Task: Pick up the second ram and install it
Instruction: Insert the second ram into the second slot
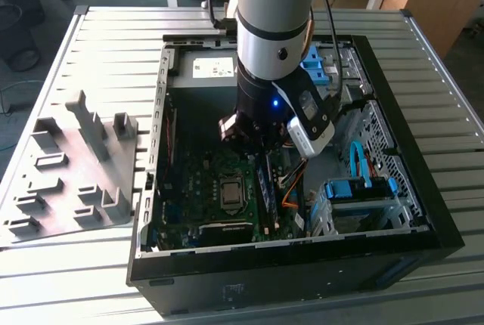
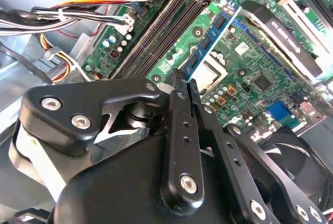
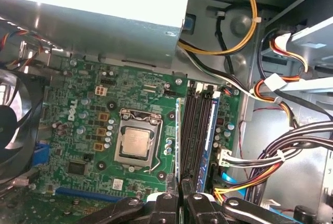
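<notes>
While the arm reaches down into the open computer case (image 1: 423,189) at the centre of the exterior view, its gripper (image 2: 183,81) is clenched on the second ram (image 2: 210,39), whose blue edge runs toward the upper right of the second wrist view. In the first wrist view the stick (image 3: 178,140) stands on edge over the motherboard (image 3: 88,114), between the bare processor (image 3: 136,141) and the dark memory slots (image 3: 200,130). No lettering can be made out on its label. A grey slotted fixture (image 1: 72,170) lies at the exterior view's left.
</notes>
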Motion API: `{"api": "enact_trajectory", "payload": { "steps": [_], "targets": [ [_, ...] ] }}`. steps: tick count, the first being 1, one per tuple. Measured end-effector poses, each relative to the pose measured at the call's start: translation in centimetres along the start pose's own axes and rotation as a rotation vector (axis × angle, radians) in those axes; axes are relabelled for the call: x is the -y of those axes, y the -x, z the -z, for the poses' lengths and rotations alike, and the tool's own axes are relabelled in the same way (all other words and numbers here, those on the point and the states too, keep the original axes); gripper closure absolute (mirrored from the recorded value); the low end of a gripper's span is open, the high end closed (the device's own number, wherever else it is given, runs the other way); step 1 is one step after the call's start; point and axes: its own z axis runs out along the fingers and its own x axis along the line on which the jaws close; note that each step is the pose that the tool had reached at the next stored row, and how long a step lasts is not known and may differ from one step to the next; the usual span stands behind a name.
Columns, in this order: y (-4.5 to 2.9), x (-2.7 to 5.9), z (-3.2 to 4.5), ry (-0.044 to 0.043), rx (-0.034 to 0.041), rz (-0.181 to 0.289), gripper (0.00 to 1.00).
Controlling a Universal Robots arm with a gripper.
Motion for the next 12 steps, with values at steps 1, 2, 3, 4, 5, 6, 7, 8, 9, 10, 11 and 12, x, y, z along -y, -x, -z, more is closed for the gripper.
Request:
{"api": "enact_trajectory", "payload": {
  "steps": [1, 2, 3, 4, 5, 6, 7, 8, 9, 10, 11, 12],
  "targets": [
    [0.0, 0.0, 0.0, -0.0002, 0.0001, -0.005, 0.86],
    [0.0, 0.0, 0.0, -0.0003, 0.0001, -0.01, 0.86],
    [0.0, 0.0, 0.0, -0.0005, 0.0002, -0.015, 0.86],
    [0.0, 0.0, 0.0, -0.0007, 0.0002, -0.02, 0.86],
    [0.0, 0.0, -0.01, -0.0008, 0.0003, -0.025, 0.86],
    [0.0, 0.0, -0.01, -0.001, 0.0003, -0.029, 0.86],
    [0.0, 0.0, -0.01, -0.0011, 0.0004, -0.033, 0.86],
    [0.0, 0.0, -0.01, -0.0013, 0.0004, -0.038, 0.86],
    [0.0, 0.0, -0.01, -0.0014, 0.0005, -0.042, 0.86],
    [0.0, 0.0, -0.01, -0.0015, 0.0005, -0.047, 0.86],
    [0.0, 0.0, -0.01, -0.0016, 0.0006, -0.051, 0.86],
    [0.0, 0.0, -0.01, -0.0018, 0.0006, -0.055, 0.86]
  ]
}}
